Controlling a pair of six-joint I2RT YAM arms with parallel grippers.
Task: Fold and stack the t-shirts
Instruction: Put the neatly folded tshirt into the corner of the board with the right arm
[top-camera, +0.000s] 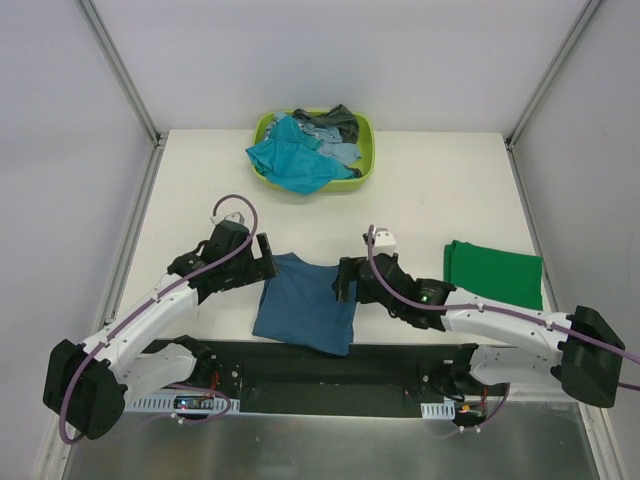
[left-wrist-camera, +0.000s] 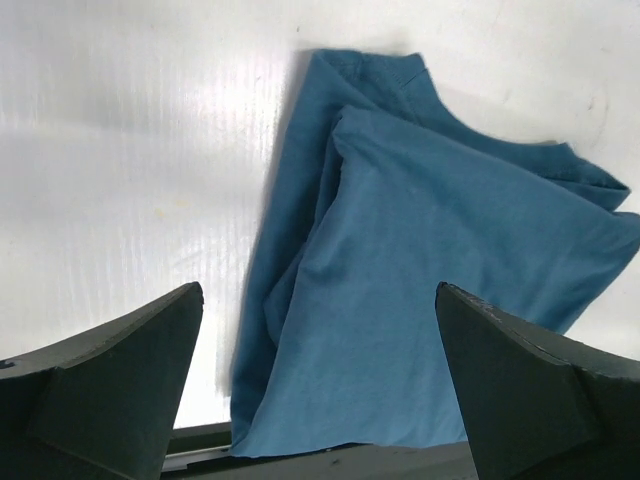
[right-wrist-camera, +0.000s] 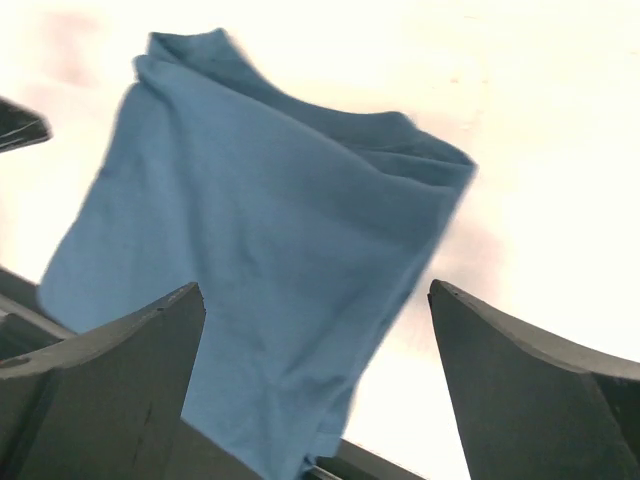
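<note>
Top external view, contents as seen from the room.

Item 1: dark blue t-shirt (top-camera: 303, 308). It lies at the centre of the frame on the white table (top-camera: 440, 190), partly folded into a rough rectangle. The neck end points toward the top of the frame. The lower edge overlaps the dark strip (top-camera: 400, 365) along the table's near side.

Item 2: left end effector (top-camera: 266, 258). It sits at the blue shirt's upper left corner. The left wrist view shows its fingers (left-wrist-camera: 120, 390) spread wide and clamped on nothing. Blue cloth lies on the table in the gap between them, with the collar at upper centre.

Item 3: right end effector (top-camera: 346, 280). It sits at the upper part of the shirt's right edge. The right wrist view shows its fingers (right-wrist-camera: 540, 390) likewise wide apart and not gripping. The shirt fills the middle of that frame, with doubled layers showing at upper right.

Item 4: green t-shirt (top-camera: 493, 272). It is at the right of the frame, folded into a flat rectangle on the table, well apart from the blue one.

Item 5: lime-green basket (top-camera: 366, 165). It stands at upper centre, by the table's far edge, and holds crumpled shirts:
- teal t-shirt (top-camera: 290, 160), spilling over the front left rim
- light blue t-shirt (top-camera: 338, 150), beside it
- dark grey t-shirt (top-camera: 335, 120), at the back
</note>
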